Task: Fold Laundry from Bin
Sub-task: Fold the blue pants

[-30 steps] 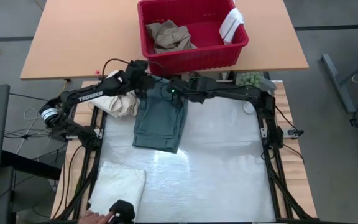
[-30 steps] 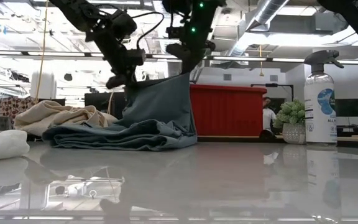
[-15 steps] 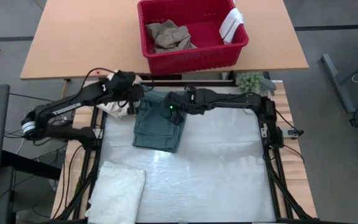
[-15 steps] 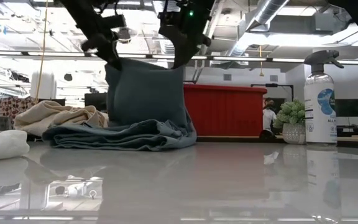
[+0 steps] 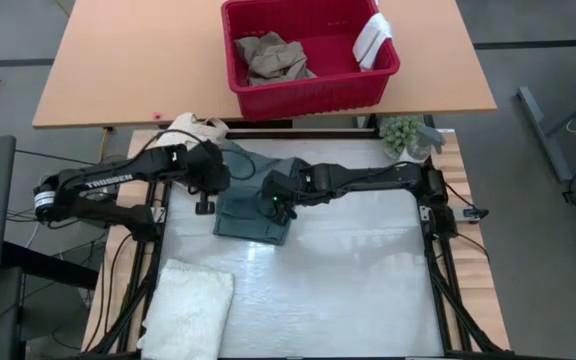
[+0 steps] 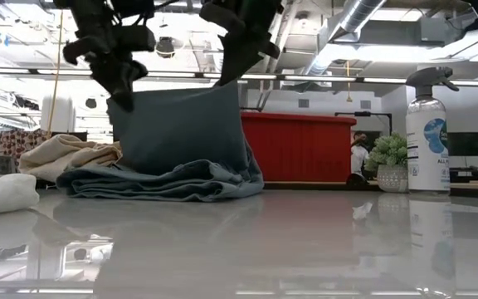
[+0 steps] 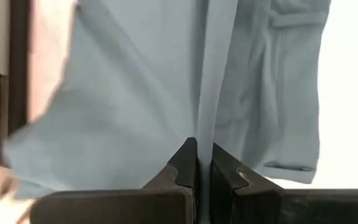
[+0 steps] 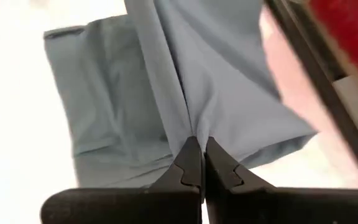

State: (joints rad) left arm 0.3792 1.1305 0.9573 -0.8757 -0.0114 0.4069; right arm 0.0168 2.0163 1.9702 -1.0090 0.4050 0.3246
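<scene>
The large teal-green garment [image 5: 258,200] lies folded at the work mat's far left, its upper layer raised as a panel [image 6: 181,129] between my two grippers. My left gripper [image 5: 208,185] and my right gripper [image 5: 276,195] are both shut on it. The white textured towel [image 5: 190,310] lies folded on the mat's near left corner. The red bin [image 5: 368,80] stands on the far table. It holds the tan khaki trousers [image 5: 273,55], and the small white cloth [image 5: 373,35] hangs over its right rim. My left gripper pinches the raised panel's top left corner [image 6: 125,98] between its two fingers, a fold of cloth [image 7: 204,134] running out from the tips. The fingers come from above. The panel hangs below, its lower part on the table. My right gripper pinches the raised panel's top right corner [image 6: 226,85] between its two fingers, gathered cloth [image 8: 194,127] fanning out from the tips. The fingers come from above. The top edge runs nearly straight to the other gripper, and the lower part [image 6: 156,183] lies heaped on the table.
The cream canvas cloth [image 5: 193,128] lies bundled at the mat's far left corner, just behind the garment. A small plant [image 5: 403,130] and a spray bottle [image 6: 428,133] stand at the far right. The mat's middle and right [image 5: 358,270] are bare.
Both grippers have gone toward the table's near edge with the garment's upper layer. They have stayed about as far apart as before, with the raised panel still held between them. The lower part has stayed on the table. A person's hand at the near edge has gone.
</scene>
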